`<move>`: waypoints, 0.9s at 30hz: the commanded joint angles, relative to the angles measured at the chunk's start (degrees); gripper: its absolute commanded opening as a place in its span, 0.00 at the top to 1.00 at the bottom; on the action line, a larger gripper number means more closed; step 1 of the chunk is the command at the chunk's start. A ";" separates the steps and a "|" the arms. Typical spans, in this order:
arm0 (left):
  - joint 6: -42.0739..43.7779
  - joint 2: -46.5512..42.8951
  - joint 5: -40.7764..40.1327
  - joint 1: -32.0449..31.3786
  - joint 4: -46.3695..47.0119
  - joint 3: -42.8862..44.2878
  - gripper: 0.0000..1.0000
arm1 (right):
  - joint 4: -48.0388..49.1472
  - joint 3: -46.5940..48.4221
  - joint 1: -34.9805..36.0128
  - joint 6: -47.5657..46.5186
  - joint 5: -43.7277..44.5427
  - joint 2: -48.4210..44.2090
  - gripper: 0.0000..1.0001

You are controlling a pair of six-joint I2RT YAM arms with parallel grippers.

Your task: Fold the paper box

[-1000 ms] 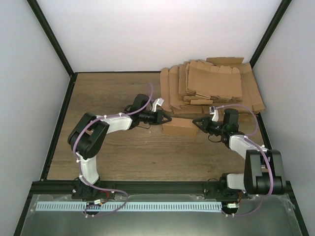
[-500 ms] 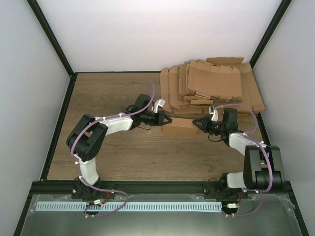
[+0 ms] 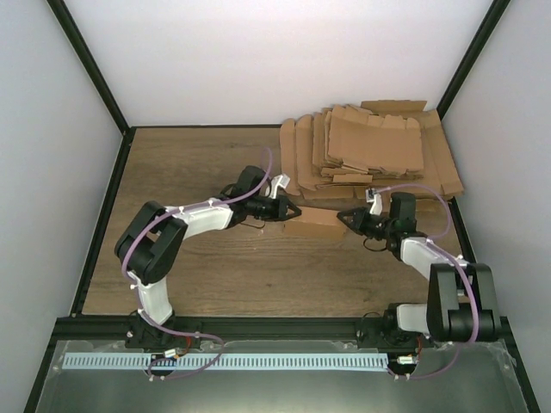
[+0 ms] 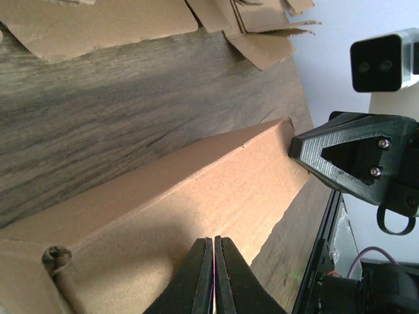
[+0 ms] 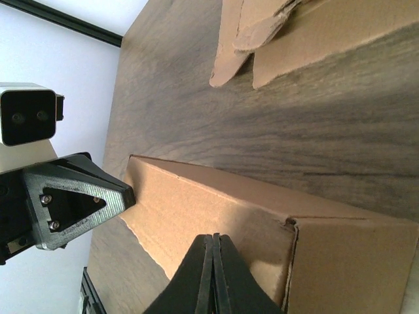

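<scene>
We note the box [image 3: 315,223] lying on the tabletop [image 3: 198,163]. Left hand [image 3: 297,210] and right hand [image 3: 341,213], both closed, touch its opposite ends.

paper box [image 4: 163,216] cropped, both wrist cams

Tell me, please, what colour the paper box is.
The paper box is plain brown, unprinted; the left wrist view shows it best.

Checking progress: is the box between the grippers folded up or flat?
Folded up: the box shows top and side faces meeting at creased edges. Whether its ends are closed: cannot tell.
</scene>
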 commanded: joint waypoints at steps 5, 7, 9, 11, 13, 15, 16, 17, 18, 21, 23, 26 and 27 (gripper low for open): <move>-0.23 -5.24 -4.02 -4.59 -12.02 -1.93 0.96 | -14.45 -5.32 2.51 1.85 5.29 -12.30 0.99; -2.17 -7.27 -4.70 -6.79 -12.37 -4.39 0.96 | -18.11 -6.10 4.66 3.79 7.73 -16.04 0.99; -3.73 -8.66 -5.42 -8.79 -12.87 -6.17 0.96 | -21.29 -6.90 6.66 6.38 10.45 -19.58 0.99; -6.27 -10.05 -6.93 -10.15 -14.20 -7.41 0.96 | -25.01 -7.82 7.86 10.02 14.00 -22.80 0.99; -7.07 -12.54 -8.59 -10.97 -15.90 -7.65 0.96 | -28.21 -8.21 8.17 12.49 16.57 -26.08 0.99; -6.44 -15.69 -12.54 -11.57 -19.24 -6.29 0.96 | -30.46 -7.96 8.26 13.91 18.78 -29.74 0.99; -5.67 -17.14 -14.24 -11.63 -21.14 -5.24 0.96 | -31.10 -7.63 8.33 14.11 19.60 -31.47 0.99; -5.04 -18.35 -15.78 -11.66 -22.98 -4.08 0.96 | -31.64 -7.15 8.37 14.27 20.58 -32.75 0.98; -4.48 -19.55 -17.46 -11.65 -24.53 -2.95 0.96 | -32.18 -6.59 8.35 14.39 21.18 -33.85 0.97; -2.56 -21.07 -21.84 -11.53 -27.69 -0.95 0.96 | -32.23 -4.75 8.36 12.97 21.86 -33.46 0.92; -2.08 -21.43 -24.39 -11.40 -28.31 -0.74 0.96 | -32.60 -3.01 8.36 11.35 23.23 -31.43 0.88; -1.60 -21.04 -26.88 -11.10 -28.58 -1.12 0.95 | -32.81 -0.28 8.34 7.58 25.40 -27.46 0.76; -1.49 -20.67 -27.51 -11.04 -28.54 -1.36 0.92 | -32.80 0.44 8.36 6.16 25.54 -25.96 0.66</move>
